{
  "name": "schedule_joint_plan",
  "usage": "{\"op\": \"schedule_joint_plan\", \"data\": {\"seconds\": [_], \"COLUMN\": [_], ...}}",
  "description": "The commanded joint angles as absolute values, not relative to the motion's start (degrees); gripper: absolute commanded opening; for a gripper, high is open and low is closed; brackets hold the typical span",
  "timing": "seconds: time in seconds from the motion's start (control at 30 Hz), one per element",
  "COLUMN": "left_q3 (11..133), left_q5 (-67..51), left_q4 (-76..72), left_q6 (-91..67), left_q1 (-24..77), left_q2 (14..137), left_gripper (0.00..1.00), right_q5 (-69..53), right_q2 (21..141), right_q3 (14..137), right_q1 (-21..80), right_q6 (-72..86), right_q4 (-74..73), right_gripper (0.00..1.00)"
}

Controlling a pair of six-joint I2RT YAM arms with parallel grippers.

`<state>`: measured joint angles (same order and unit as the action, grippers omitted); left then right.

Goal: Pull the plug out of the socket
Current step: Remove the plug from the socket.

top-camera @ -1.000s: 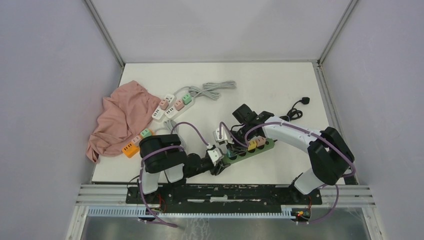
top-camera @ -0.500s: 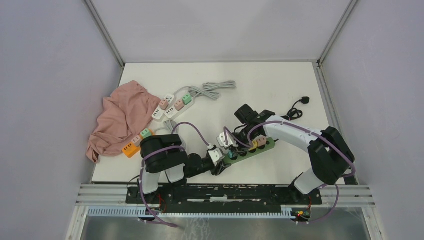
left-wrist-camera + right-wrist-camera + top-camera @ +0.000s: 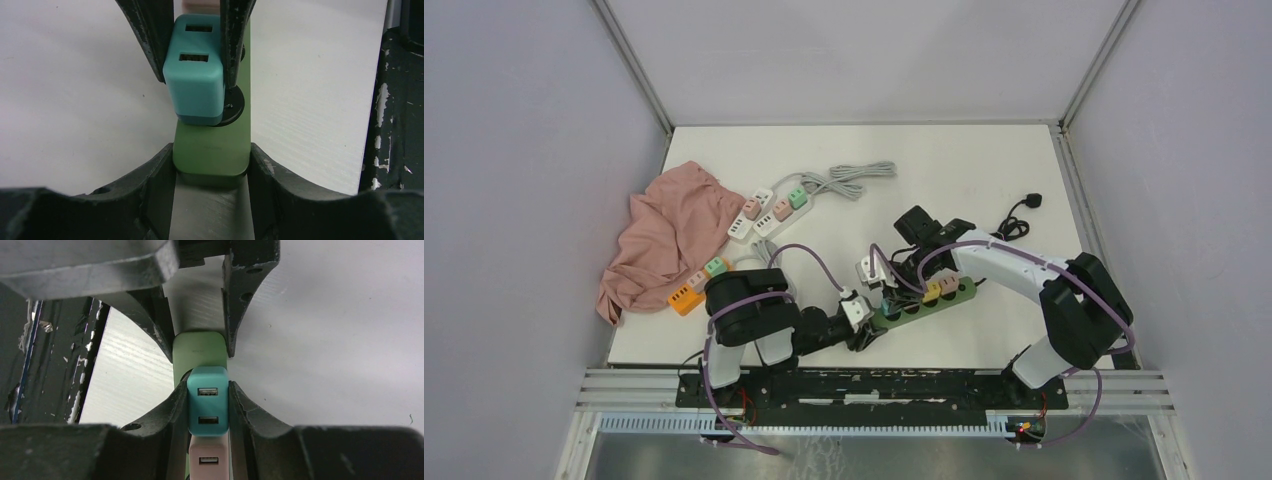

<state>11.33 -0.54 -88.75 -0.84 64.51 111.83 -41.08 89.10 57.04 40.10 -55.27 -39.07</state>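
A white counter sits boxed in by pale grey walls, with both arms reaching inward from its near edge. Near that edge, between the arms, a green power strip lies at a slant. The left tool pinches the strip's near end, one finger pressed against each long side. A teal USB plug stands upright on the strip at the black round socket closest to that end. The right tool is pressed together on this plug, its dark fingers flat against the plug's two side faces. Whether the plug's pins are seated or lifted clear cannot be told. Just beyond the teal plug a pink adapter touches it, and a yellow adapter stands farther along the strip.

Well apart, at the counter's left edge, a pink cloth lies crumpled, near a white power strip with its grey cable coiled. An orange power strip lies at the cloth's lower right edge. A black plug rests far right.
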Motion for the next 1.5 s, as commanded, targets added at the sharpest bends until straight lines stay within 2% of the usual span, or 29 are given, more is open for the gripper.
{"op": "schedule_joint_plan", "data": {"seconds": [0.0,0.07,0.17,0.37,0.47,0.63,0.93,1.03,1.2,1.47], "left_q3": [10.24,10.21,10.11,10.32,10.46,10.31,10.45,10.47,10.37,10.28], "left_q5": [0.24,0.35,0.36,0.27,0.2,0.22,0.09,0.02,0.22,0.22], "left_q4": [-94.41,-94.43,-94.43,-94.42,-94.42,-94.43,-94.48,-94.41,-94.47,-94.45], "left_q6": [-1.4,-1.47,-1.67,-2.02,-2.19,-2.19,-2.35,-2.46,-2.54,-2.64], "left_q1": [64.45,64.42,64.43,64.42,64.46,64.43,64.42,64.42,64.42,64.47], "left_q2": [114.56,114.41,114.21,114.48,114.68,114.63,114.69,114.63,114.51,114.35], "left_gripper": [0.03,0.03,0.03,0.03,0.03,0.03,0.03,0.03,0.03,0.03], "right_q5": [-52.97,-55.28,-56.78,-53.73,-50.81,-49.46,-55.27,-56.97,-53.72,-50.21], "right_q2": [86.49,86.81,86.52,87.03,86.94,86.53,87.11,87.58,87.78,85.38], "right_q3": [60.12,60.18,59.8,60.52,61.13,61.22,61.69,61.7,62.32,61.66], "right_q1": [39.03,39.38,41.35,44.72,44.69,41.59,40.59,42.84,43.51,39.23], "right_q6": [-64.73,-70.08,-69.88,-51.77,-48.9,-51.32,-69.6,-67.2,-52.95,-56.42], "right_q4": [-46.9,-51.09,-50.57,-37.65,-35.99,-38.12,-52.71,-50.7,-40.96,-42.96], "right_gripper": [0.0,0.0,0.0,0.0,0.0,0.0,0.0,0.0,0.0,0.0]}}
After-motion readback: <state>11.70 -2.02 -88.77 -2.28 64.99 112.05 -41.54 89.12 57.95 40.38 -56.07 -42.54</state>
